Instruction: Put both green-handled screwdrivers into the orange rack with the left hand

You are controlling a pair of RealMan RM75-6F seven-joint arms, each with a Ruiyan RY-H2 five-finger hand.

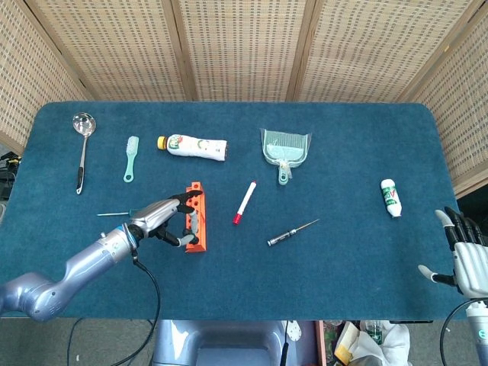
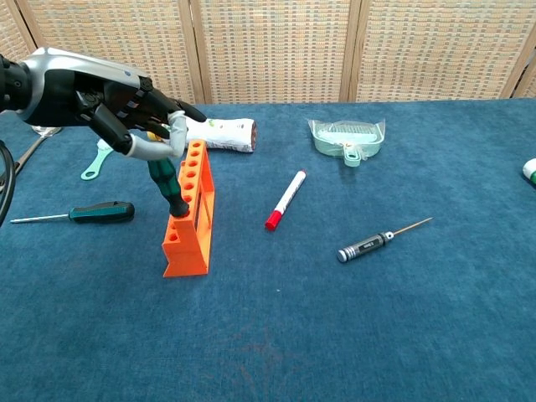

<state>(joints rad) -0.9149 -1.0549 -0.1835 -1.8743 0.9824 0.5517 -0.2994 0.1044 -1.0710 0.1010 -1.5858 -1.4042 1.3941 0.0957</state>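
Left hand [image 2: 126, 117] pinching green-handled screwdriver [image 2: 171, 186] near-upright over orange rack [image 2: 191, 213], tip lowermost for seating in a hole; second screwdriver [image 2: 79, 213] flat alongside.

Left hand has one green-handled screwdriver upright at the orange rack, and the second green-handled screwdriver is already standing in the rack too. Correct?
Not quite. The second green-handled screwdriver lies flat on the blue table cloth, left of the orange slotted rack, as the chest view shows. The left hand does hold the first green-handled screwdriver upright at the rack.
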